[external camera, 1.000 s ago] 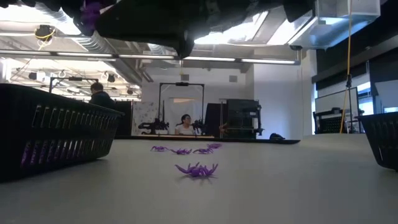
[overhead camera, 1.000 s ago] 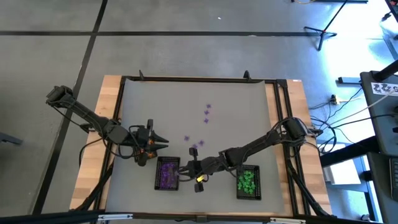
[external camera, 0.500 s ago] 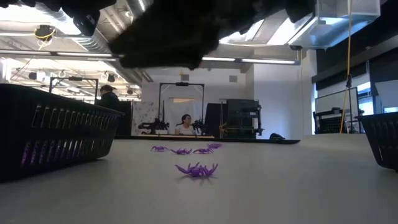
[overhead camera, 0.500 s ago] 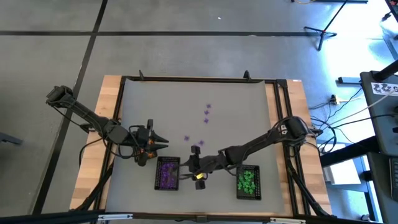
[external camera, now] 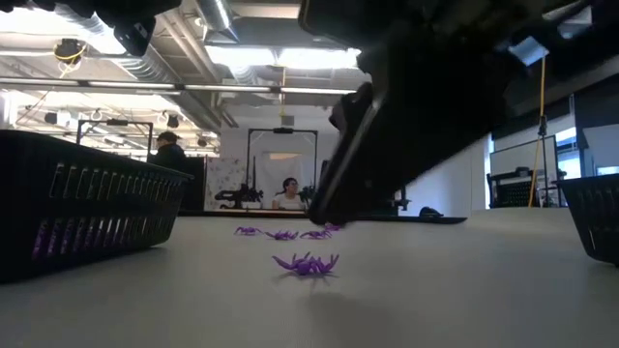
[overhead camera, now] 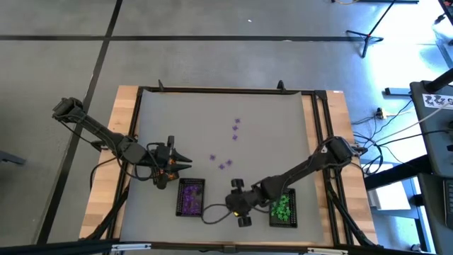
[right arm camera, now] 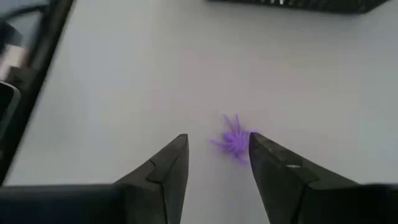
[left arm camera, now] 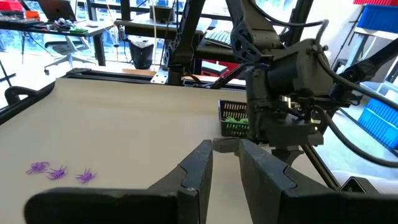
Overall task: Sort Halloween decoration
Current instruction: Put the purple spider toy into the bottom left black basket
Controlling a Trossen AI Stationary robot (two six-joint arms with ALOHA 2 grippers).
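Observation:
Purple spider trinkets, the Halloween decoration (overhead camera: 225, 166), lie loose mid-table; more sit farther back (overhead camera: 236, 129). One black mesh tray (overhead camera: 178, 200) holds purple pieces and another (overhead camera: 294, 209) holds green ones. My right gripper (overhead camera: 237, 204) hangs open between the two trays, fingers pointing down. In its wrist view a purple spider (right arm camera: 233, 140) lies on the table just ahead of the gap between its fingertips (right arm camera: 217, 146), untouched. My left gripper (overhead camera: 180, 161) waits left of the purple tray. Its fingers (left arm camera: 225, 158) stand a narrow gap apart with nothing between them.
The low view shows the nearest spider (external camera: 307, 263) under my right gripper's dark bulk (external camera: 435, 106), with several more behind (external camera: 285, 233). Tray walls stand at that view's left (external camera: 77, 208) and right (external camera: 595, 217). People sit in the room beyond the table.
My right gripper has left the purple tray and gone toward the table's right and near edges. It now hangs lower between the two trays. The purple piece seen at it a second ago in the low view no longer shows there.

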